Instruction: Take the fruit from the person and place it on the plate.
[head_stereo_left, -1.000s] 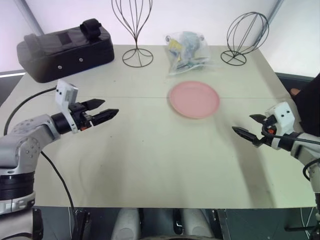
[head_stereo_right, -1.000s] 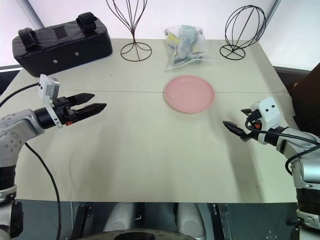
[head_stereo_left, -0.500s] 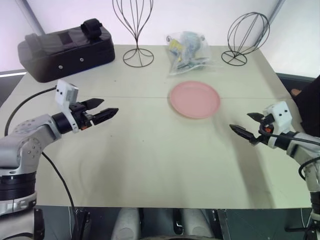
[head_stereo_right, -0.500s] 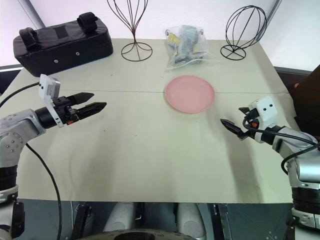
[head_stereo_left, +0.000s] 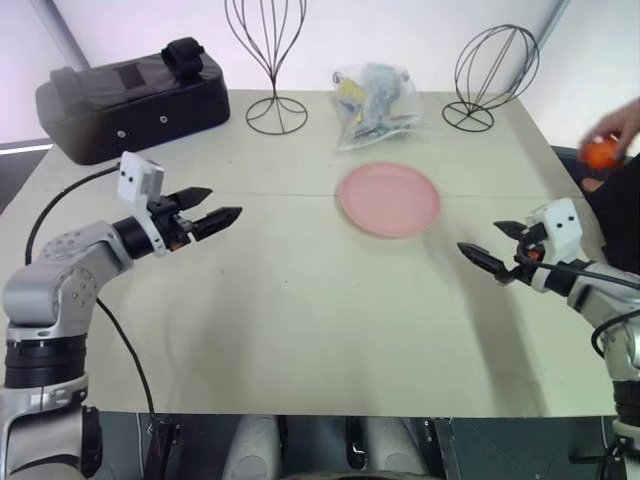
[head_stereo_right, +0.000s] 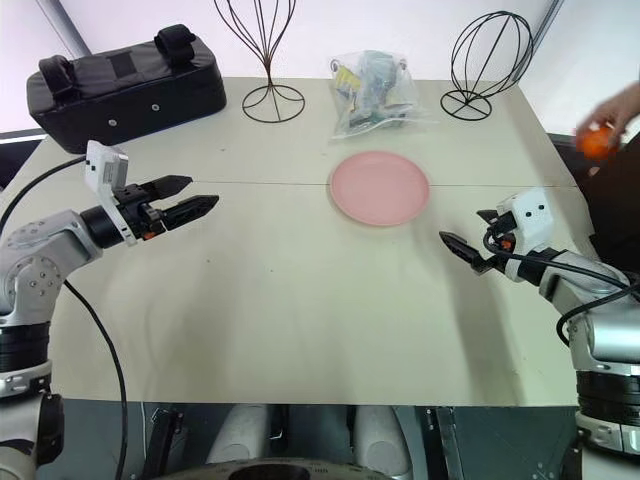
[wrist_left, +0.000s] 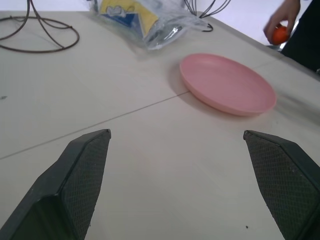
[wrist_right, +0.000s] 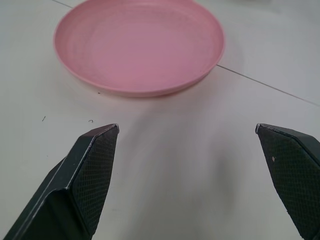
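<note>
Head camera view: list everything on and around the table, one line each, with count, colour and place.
table: one, beige, under everything.
plate: one, pink, empty, centre-right of the table.
plastic bag: one, clear with yellow and grey contents, far edge behind the plate.
wire stands: two, black, far edge, either side of the bag.
case: one, black, far left corner.
fruit: one, orange, in the person's hand off the right edge.
left gripper: fingers open, over the table's left.
right gripper: fingers open, right of the plate.

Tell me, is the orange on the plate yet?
Not yet. The pink plate is bare. The person's hand holds the fruit out past the table's right edge. The right tool waits open beside it, empty. Taking the fruit and placing it are both left.
</note>
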